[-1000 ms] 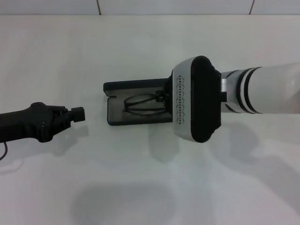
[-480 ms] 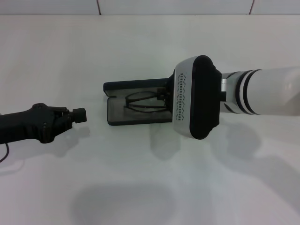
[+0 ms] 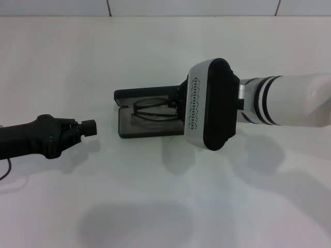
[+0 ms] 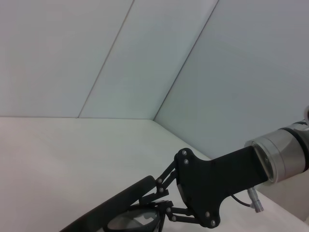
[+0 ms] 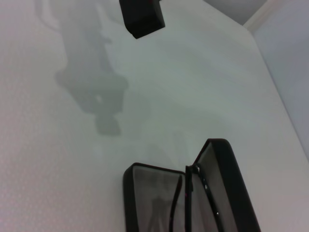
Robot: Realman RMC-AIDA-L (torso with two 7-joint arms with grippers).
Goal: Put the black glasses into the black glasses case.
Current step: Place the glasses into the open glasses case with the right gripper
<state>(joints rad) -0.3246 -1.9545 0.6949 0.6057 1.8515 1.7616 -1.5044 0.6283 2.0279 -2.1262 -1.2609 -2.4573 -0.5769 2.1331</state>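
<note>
Matte white tabletop (image 3: 155, 206) meets a pale tiled wall. The hinged black glasses case (image 3: 147, 125) lies open; right claw (image 3: 178, 103) pinches the thin-framed black glasses (image 3: 150, 108) above its grey lining. Left claw (image 3: 85, 127) idles left, pressed together.

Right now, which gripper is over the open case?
The right gripper, at the black glasses case with the black glasses; the left gripper sits apart, empty.

The right arm (image 3: 295, 101) is seen as white with silver and black rings; its black linkage tool (image 4: 203, 193) is dotted with screws. The left tool (image 3: 85, 127) is matte black.
</note>
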